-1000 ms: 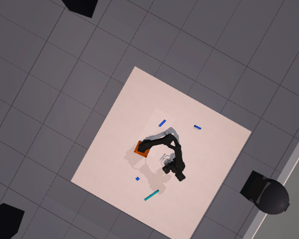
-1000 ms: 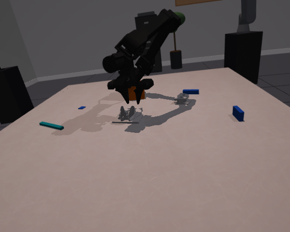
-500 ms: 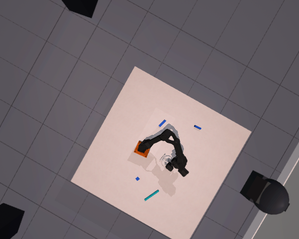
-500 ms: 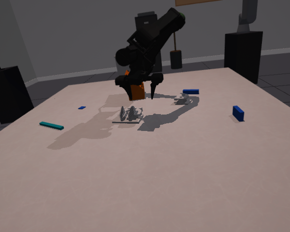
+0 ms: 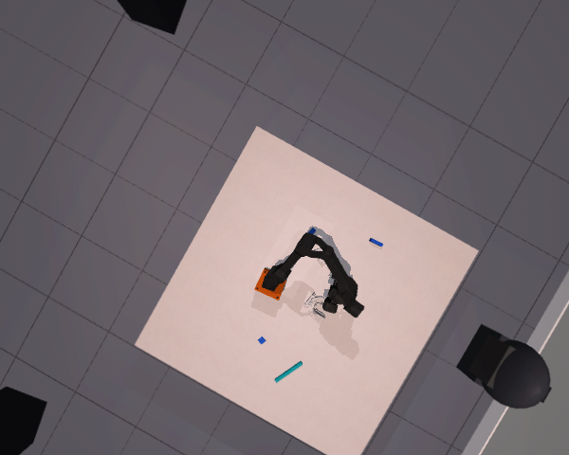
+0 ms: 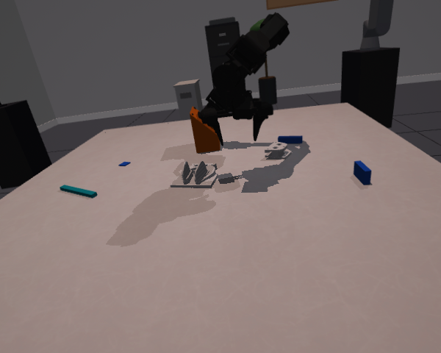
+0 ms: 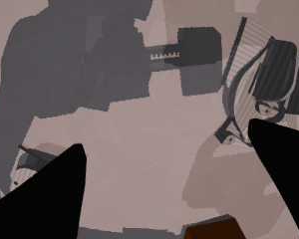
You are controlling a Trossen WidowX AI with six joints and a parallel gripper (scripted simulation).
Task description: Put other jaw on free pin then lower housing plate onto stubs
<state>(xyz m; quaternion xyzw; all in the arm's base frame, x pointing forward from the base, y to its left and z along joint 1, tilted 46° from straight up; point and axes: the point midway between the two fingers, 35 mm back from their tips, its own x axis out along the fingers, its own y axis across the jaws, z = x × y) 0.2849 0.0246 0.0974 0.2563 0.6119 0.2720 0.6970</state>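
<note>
My gripper [image 6: 238,142] [image 7: 169,139] is wide open and empty, raised above the table between the jaw assembly and the housing plate. The base plate [image 6: 192,186] lies flat on the table. Two ridged grey jaws [image 6: 201,173] [image 7: 276,70] stand on it side by side; in the wrist view they are beyond the right finger. Whether both sit on their pins, and whether their teeth mesh, I cannot tell. A pale piece with holes, apparently the housing plate [image 6: 277,145] [image 7: 24,175], lies apart from the base; the left finger partly hides it in the wrist view.
A dark grey block [image 6: 226,178] [image 7: 200,47] with a toothed rod lies beside the base. The orange arm mount [image 5: 270,288] [image 6: 205,140] stands behind. Blue blocks [image 5: 376,242] [image 6: 361,173] and a teal bar [image 5: 288,372] [image 6: 78,190] lie farther out.
</note>
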